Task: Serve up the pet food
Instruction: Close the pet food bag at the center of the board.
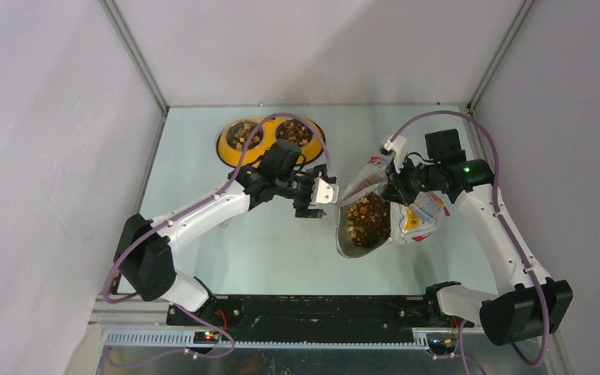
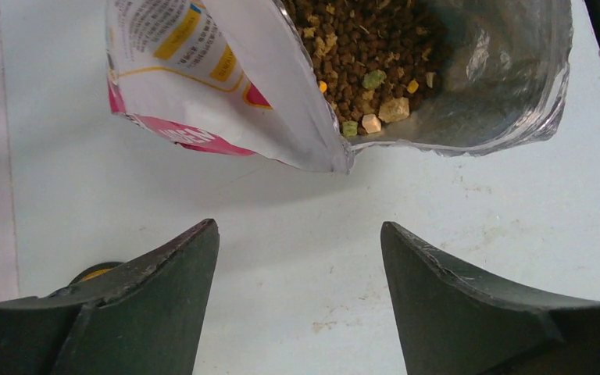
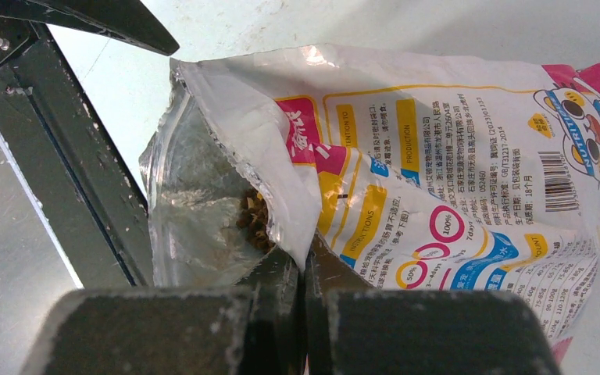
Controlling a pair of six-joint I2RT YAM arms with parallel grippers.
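The right gripper (image 3: 305, 262) clamps the rim of the open bag (image 3: 453, 156), and its arm bends in from the bag's right. The left arm stretches toward the bag's mouth, with the left gripper (image 2: 297, 234) wide open and empty. The pet food (image 2: 359, 47) lies inside the bag.

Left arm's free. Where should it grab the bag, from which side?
Probably the bag mouth's lip that juts toward the open left gripper, approached from the left arm's side. It is a thin, free film edge that the jaws can straddle; the right gripper is shut on another part of the rim, and the pet food lies deeper inside.
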